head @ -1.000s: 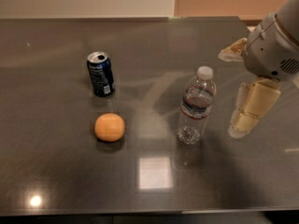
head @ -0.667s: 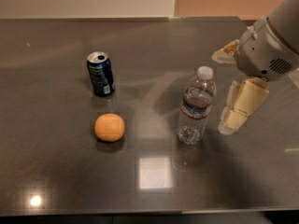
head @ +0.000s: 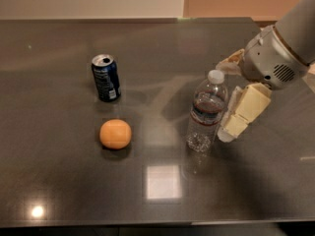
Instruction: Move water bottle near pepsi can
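The water bottle stands upright on the dark table, right of centre. It is clear, with a white cap and a dark label band. The pepsi can stands upright to the left and a little farther back, well apart from the bottle. My gripper comes in from the right at bottle height and is open. One cream finger is close beside the bottle's right front side. The other finger is behind the bottle's cap. The bottle sits at the mouth of the gap between them.
An orange round fruit lies in front of the can, left of the bottle. The table's front edge runs along the bottom of the view. Light reflections show on the tabletop near the front.
My gripper has moved left toward the water bottle, so its fingers now flank the bottle's right side. The bottle, can and fruit have not moved.
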Robot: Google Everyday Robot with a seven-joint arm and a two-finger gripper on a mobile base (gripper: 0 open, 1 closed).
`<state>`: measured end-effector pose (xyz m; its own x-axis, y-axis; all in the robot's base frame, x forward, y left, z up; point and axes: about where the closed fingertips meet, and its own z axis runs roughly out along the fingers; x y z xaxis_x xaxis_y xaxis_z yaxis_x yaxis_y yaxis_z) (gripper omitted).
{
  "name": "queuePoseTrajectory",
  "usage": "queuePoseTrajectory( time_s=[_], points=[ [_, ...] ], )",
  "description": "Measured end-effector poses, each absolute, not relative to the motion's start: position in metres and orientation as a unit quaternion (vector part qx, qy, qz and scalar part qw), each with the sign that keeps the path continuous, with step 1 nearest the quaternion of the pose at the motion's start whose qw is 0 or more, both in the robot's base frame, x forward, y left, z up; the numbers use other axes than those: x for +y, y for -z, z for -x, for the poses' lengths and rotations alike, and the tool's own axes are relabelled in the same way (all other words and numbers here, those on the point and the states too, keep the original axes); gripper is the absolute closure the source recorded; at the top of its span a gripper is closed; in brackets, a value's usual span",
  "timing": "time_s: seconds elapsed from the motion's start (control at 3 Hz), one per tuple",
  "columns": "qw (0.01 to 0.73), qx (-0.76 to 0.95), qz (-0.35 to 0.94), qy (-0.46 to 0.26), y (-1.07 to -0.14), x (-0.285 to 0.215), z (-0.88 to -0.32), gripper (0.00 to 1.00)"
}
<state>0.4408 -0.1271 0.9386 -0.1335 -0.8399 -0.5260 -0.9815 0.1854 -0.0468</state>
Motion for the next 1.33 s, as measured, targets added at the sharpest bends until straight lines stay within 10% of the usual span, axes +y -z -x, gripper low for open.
queuePoseTrajectory(
  time_s=[0.33, 1.33],
  points=[
    [0.228, 0.727, 0.620, -0.186, -0.938, -0.116, -0.434, 0.00],
    [0.236, 0.715, 0.622, -0.214, -0.935, -0.098, -0.437, 0.63]
  ],
)
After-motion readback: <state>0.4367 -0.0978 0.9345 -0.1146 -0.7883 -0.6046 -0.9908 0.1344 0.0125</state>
